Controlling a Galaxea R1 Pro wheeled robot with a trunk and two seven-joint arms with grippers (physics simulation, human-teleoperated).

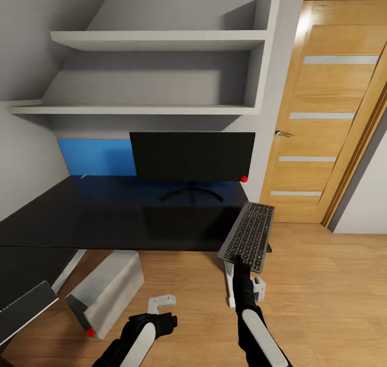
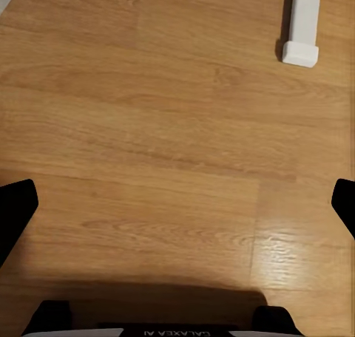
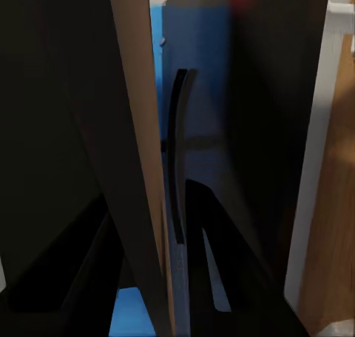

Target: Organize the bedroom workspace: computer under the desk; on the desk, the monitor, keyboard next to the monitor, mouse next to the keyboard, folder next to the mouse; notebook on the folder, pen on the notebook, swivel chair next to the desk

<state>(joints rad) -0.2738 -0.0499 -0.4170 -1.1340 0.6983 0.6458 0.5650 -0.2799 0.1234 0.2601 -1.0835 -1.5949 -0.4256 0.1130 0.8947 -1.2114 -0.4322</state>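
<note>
Left gripper (image 1: 161, 310) hangs low over bare wood floor (image 1: 322, 281), and in its wrist view the two dark fingers (image 2: 15, 211) sit wide apart with nothing but planks between them, so it's open. One white desk leg's foot (image 2: 299, 52) shows at the edge of that view.

Sweeping from the left: one grey computer (image 1: 107, 292) lies tilted on the floor, red light at its near corner, partly under the desk's front edge. Beside it, at the picture's left edge, one dark flat slab (image 1: 24, 310) juts out low.

One desk (image 1: 107, 222), glossy black, its front edge running straight across; most of the top is bare, with open surface left of the screen. Blue back panel (image 1: 94, 157) behind. One monitor (image 1: 192, 155) stands upright on its stand near the desk's right end, red dot at its lower right corner. Two white shelves (image 1: 156, 39) above it.

Right gripper (image 1: 242, 262) is clamped on the near edge of the one keyboard (image 1: 248, 232), which is held tilted, overlapping the desk's right front corner. Whether it touches the top, I can't tell.

Further right, open floor runs to one wooden door (image 1: 328, 114).
</note>
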